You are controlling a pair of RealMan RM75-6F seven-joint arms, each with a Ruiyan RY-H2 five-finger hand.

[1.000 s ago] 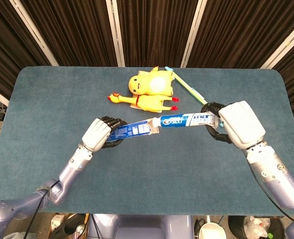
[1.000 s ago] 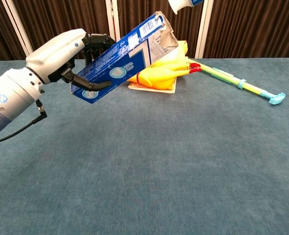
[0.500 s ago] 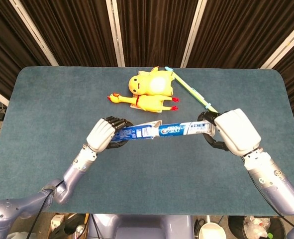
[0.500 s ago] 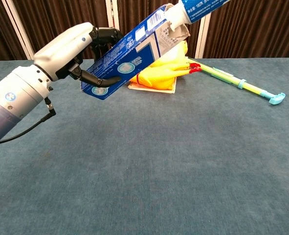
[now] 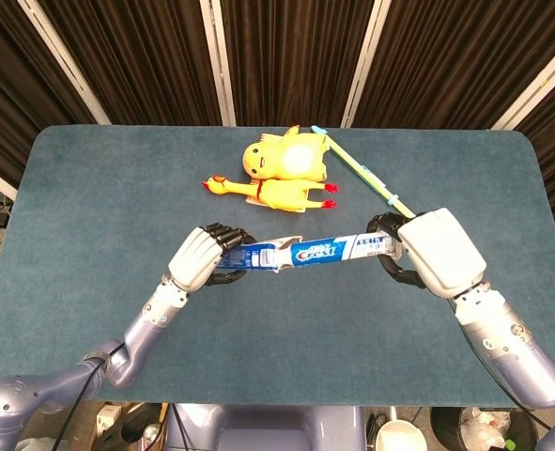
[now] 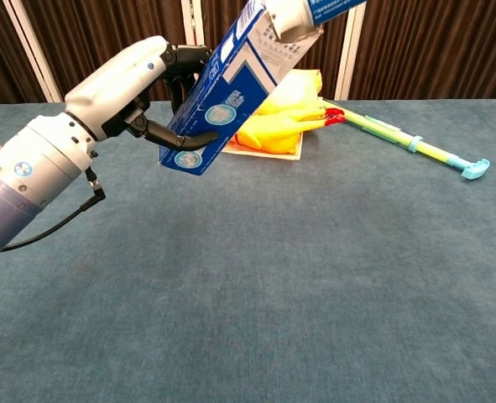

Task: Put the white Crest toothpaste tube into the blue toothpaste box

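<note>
Blue cardboard toothpaste box [image 5: 244, 256] gripped in left hand [image 5: 194, 259], held tilted above teal cloth-covered desk [image 5: 99, 207], open end raised. White plastic Crest toothpaste tube [image 5: 326, 249] grasped at tail by right hand [image 5: 418, 252] — nose already lodged in box mouth, most of tube outside. Risk judged: tube axis misaligned with box — nose snagged on torn flap, wall buckled, box twisted from grip.
</note>
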